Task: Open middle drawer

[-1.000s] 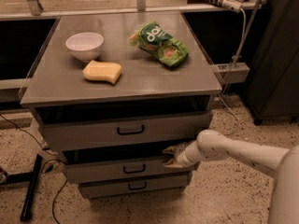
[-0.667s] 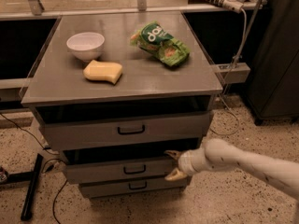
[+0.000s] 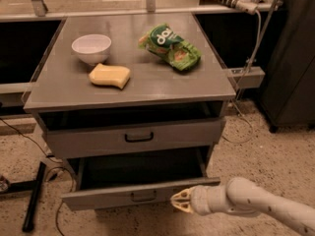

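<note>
The middle drawer (image 3: 98,197) is a grey metal drawer with a small dark bar handle (image 3: 143,196). It stands pulled well out of the grey cabinet, and its deep tray (image 3: 142,167) is open to view. My gripper (image 3: 178,201) is low in front of the drawer's front panel, just right of the handle and at the panel's lower edge. Its fingers are nearly closed. My pale arm (image 3: 256,205) comes in from the lower right.
The top drawer (image 3: 133,136) stands slightly out above. On the cabinet top (image 3: 147,90) are a white bowl (image 3: 91,48), a yellow sponge (image 3: 110,76) and a green chip bag (image 3: 170,45). A black bar (image 3: 34,195) and cables lie on the floor at left. A dark cabinet (image 3: 290,58) stands at right.
The middle drawer has slid far out towards me. My gripper has moved from the drawer's right edge forward, to in front of the panel.
</note>
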Motion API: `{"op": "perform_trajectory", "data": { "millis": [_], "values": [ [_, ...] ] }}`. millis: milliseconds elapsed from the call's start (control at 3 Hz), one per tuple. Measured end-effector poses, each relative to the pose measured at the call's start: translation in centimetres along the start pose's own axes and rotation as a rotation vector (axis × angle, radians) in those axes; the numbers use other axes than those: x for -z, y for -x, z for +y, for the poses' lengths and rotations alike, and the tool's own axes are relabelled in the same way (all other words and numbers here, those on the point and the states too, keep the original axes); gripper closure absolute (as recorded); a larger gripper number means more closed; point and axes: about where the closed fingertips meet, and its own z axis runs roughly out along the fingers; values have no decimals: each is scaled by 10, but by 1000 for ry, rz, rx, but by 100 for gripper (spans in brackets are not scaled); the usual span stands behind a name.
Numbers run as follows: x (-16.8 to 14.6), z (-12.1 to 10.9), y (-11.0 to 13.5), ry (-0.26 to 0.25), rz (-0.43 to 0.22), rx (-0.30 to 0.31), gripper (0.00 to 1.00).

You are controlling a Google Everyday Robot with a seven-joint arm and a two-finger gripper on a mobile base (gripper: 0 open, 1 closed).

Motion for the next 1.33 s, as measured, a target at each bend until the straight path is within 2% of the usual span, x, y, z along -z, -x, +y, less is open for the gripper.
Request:
{"op": "perform_trajectory", "data": {
  "millis": [333, 667, 1333],
  "values": [
    [21, 26, -8, -35, -6, -32, 100],
    [47, 38, -27, -90, 20, -79, 81],
    [47, 38, -27, -90, 19, -79, 35]
  ]
}}
